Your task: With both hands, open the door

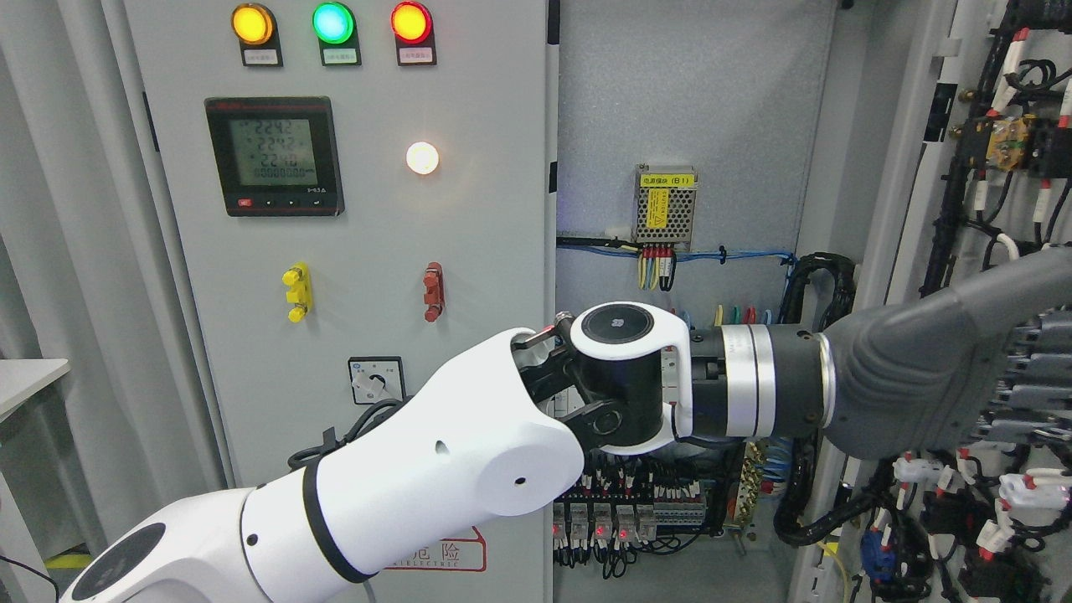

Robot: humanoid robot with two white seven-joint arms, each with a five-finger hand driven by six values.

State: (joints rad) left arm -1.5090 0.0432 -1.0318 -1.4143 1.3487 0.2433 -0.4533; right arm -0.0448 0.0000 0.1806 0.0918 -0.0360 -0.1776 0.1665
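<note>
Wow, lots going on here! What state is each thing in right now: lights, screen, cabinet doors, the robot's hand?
Yellow lamp: lit.
Green lamp: lit.
Red lamp: lit.
White lamp: lit.
Meter display: on, showing digits.
Left door: closed.
Right door: swung open, wiring exposed.
Left hand: fingers unclear.

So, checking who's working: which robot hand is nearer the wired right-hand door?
Left: its robot hand reaches across to the door; the right is out of view.

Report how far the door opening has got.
Done: the grey metal cabinet door on the right stands open, its inner wiring showing. In hand: the grey left hand reaches across to it. Left: pushing it wider, perhaps; the right hand is unseen.
</note>
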